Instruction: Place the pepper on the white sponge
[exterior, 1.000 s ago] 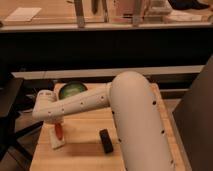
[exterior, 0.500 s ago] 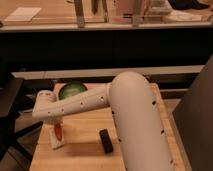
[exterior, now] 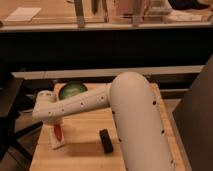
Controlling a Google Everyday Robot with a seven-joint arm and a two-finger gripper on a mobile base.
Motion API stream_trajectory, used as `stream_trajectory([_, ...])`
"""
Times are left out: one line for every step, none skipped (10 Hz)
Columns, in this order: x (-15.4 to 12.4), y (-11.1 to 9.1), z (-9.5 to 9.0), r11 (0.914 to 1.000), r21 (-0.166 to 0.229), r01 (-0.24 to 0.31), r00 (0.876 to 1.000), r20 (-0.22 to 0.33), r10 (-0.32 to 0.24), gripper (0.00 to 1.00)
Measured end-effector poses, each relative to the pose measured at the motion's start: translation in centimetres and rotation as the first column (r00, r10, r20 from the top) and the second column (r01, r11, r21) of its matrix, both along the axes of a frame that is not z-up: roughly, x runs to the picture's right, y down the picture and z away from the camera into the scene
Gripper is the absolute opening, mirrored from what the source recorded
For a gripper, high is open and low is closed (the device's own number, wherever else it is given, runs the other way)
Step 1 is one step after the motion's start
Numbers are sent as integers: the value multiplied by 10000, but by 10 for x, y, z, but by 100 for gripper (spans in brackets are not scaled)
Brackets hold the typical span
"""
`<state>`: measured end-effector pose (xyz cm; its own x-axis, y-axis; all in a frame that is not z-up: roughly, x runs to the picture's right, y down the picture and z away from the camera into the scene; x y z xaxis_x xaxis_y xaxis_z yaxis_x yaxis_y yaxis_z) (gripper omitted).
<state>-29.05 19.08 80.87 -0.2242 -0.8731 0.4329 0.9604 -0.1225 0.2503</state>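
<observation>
One arm fills most of the frame, its thick white upper segment rising from the lower right and its slimmer forearm reaching left across a light wooden table (exterior: 85, 142). No brand marks, labels or readable writing show on any surface; the forearm carries only a row of small dark dots. Gripper (exterior: 56, 125) sits at lower left of the frame, pointing down below the rounded wrist housing, directly above the pepper (exterior: 58, 132). The pepper, orange-red and slender, stands roughly upright just under the gripper, its lower end resting against the white sponge (exterior: 56, 142). The white sponge lies flat on the table near its left edge, at lower left of the frame. Whether the fingers are pinching the pepper or have spread away from it cannot be told; the wrist housing and shadow cover that spot. Right of the sponge, toward lower centre, a black block (exterior: 106, 141) lies on the wood, well apart from the pepper and close to the base of the big arm segment. A green round object (exterior: 73, 90) sits at the far side of the table, partly hidden behind the forearm. Behind the table a dark counter front runs across the frame, with a pale shelf or ledge above it holding indistinct items.
</observation>
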Motion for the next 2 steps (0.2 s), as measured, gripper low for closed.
stream_trajectory([-1, 0, 0, 10000, -16, -2, 10000, 35, 2, 11])
stream_trajectory([-1, 1, 0, 10000, -27, -4, 10000, 56, 4, 11])
